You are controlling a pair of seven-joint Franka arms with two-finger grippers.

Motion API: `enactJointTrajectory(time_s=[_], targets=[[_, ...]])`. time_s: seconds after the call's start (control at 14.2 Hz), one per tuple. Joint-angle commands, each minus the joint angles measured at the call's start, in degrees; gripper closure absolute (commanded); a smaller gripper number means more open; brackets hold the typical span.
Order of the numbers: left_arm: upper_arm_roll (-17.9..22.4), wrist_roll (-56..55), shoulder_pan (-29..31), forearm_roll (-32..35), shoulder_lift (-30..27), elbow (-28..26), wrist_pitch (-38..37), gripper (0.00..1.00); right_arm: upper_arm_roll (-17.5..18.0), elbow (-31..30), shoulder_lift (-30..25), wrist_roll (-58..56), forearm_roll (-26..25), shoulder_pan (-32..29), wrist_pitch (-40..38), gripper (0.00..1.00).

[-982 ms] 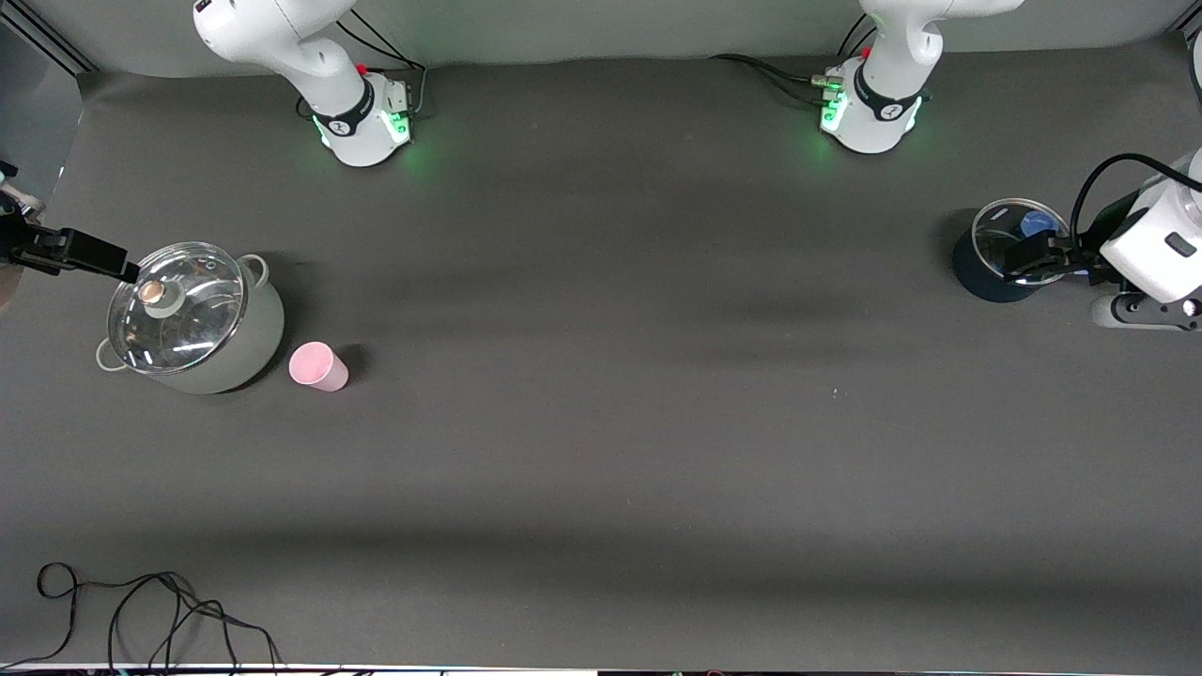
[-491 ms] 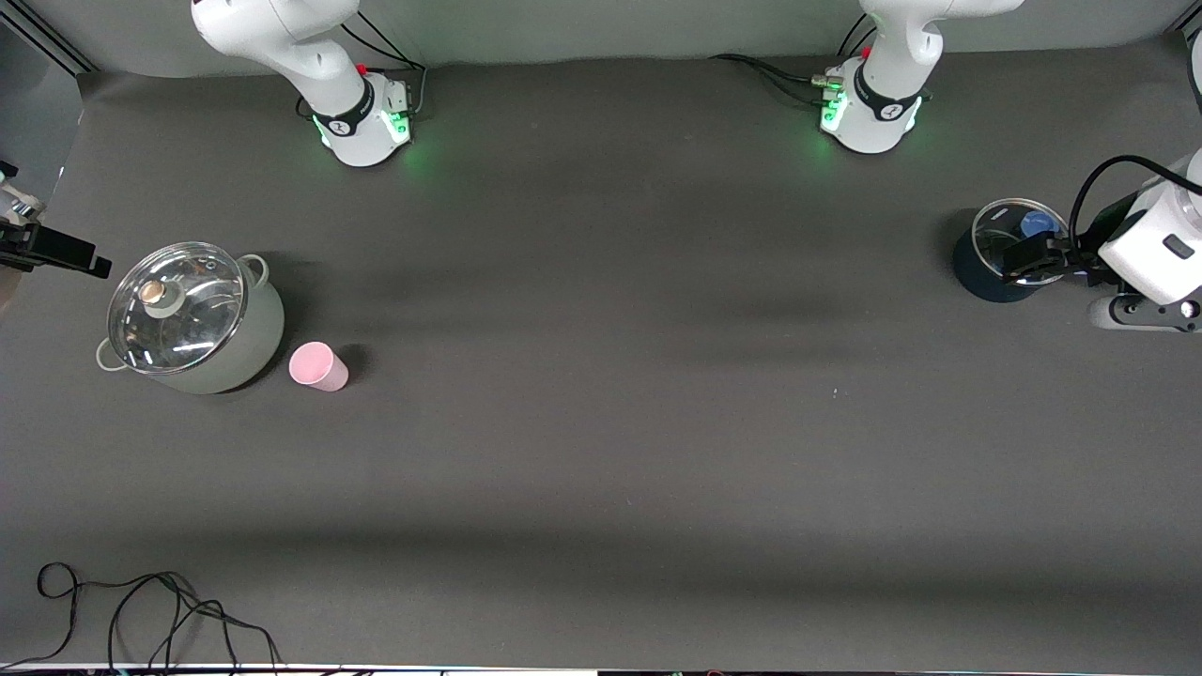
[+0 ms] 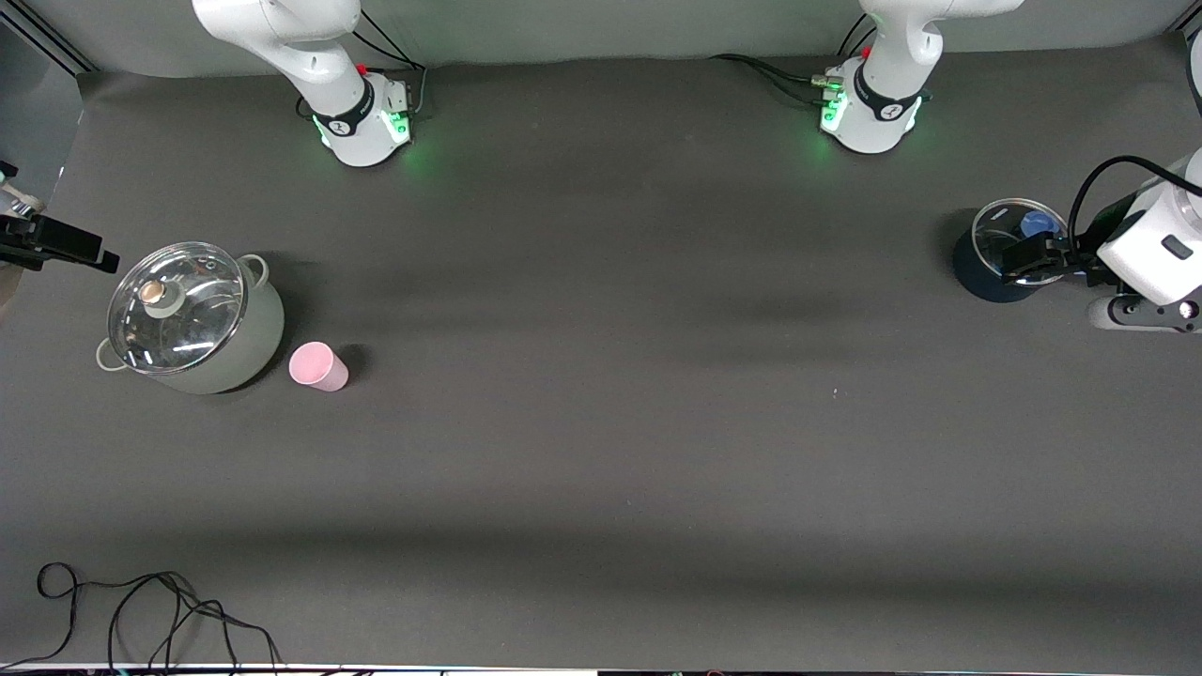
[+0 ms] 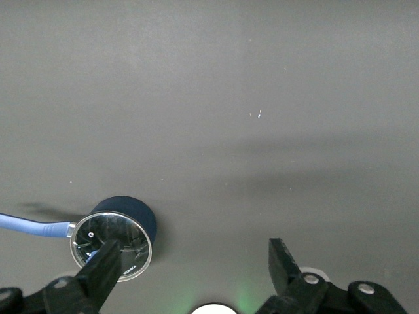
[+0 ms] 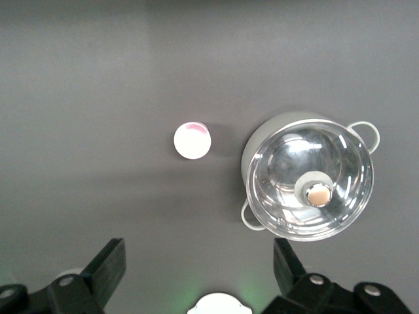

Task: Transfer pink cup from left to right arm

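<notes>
The pink cup (image 3: 317,366) stands on the table beside the grey lidded pot (image 3: 192,317), a little nearer to the front camera. It also shows in the right wrist view (image 5: 192,140), well away from the fingers. My right gripper (image 3: 89,252) is open and empty, up in the air at the right arm's end of the table, just off the pot; its jaws stand wide apart in the right wrist view (image 5: 200,260). My left gripper (image 3: 1028,263) is open and empty over the dark blue pot (image 3: 995,263) at the left arm's end, its jaws spread wide in the left wrist view (image 4: 195,260).
The grey pot has a glass lid with a round knob (image 5: 319,194). The dark blue pot (image 4: 127,212) has a glass lid (image 4: 111,245), with a blue (image 3: 1038,223) knob on top. A black cable (image 3: 141,610) lies at the table's front edge, toward the right arm's end.
My right gripper has drawn back from over the grey pot's lid toward the right arm's end of the table. The left gripper and the pink cup have hardly moved.
</notes>
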Motion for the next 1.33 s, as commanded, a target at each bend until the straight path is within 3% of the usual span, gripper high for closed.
enactJointTrajectory(time_s=[0.0, 0.07, 0.28, 0.56, 0.84, 1.26], targets=[[0.2, -0.5, -0.5, 0.0, -0.4, -0.4, -0.1, 0.0, 1.3, -9.7, -6.9, -0.7, -1.3, -0.9, 5.9, 0.0], [0.1, -0.5, -0.5, 0.0, -0.4, -0.4, -0.3, 0.0, 2.6, -9.8, -6.9, -1.0, -1.3, -1.7, 6.0, 0.0], [0.0, -0.5, -0.5, 0.0, -0.4, -0.4, -0.4, 0.0, 13.0, -9.5, -6.6, -0.1, -4.4, -7.4, 7.3, 0.0], [0.0, -0.5, -0.5, 0.0, -0.4, -0.4, -0.5, 0.0, 13.0, -8.0, -5.3, -0.1, -4.5, -7.4, 8.2, 0.0], [0.0, -0.6, -0.5, 0.0, -0.3, -0.4, -0.5, 0.0, 8.9, -7.3, -4.9, 0.2, -4.0, -4.0, 8.2, 0.0], [0.0, -0.6, -0.5, 0.0, -0.3, -0.5, -0.6, 0.0, 9.1, -7.2, -4.4, -0.1, -1.4, -4.1, 6.9, 0.0]])
